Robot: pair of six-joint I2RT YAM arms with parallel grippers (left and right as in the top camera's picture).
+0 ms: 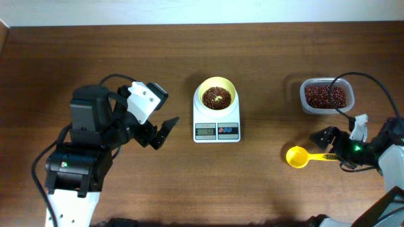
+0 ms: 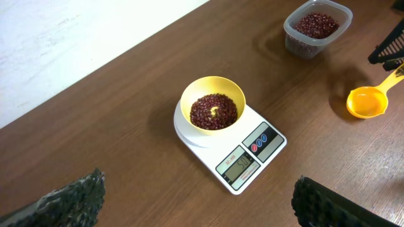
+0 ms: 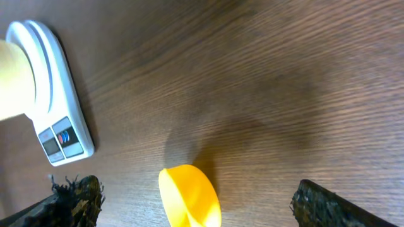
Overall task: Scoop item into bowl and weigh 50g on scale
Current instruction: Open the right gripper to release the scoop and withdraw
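Observation:
The pale yellow bowl stands on the white scale at the table's middle and holds a heap of red-brown beans. In the left wrist view the bowl, beans and scale show ahead. My left gripper is open and empty, left of the scale and apart from it. My right gripper is open, with its fingers on either side of the yellow scoop, which lies on the table. The scoop's empty cup shows between the fingers.
A clear plastic tub with more beans stands at the back right, behind the right gripper. It also shows in the left wrist view. The scale is at the left edge of the right wrist view.

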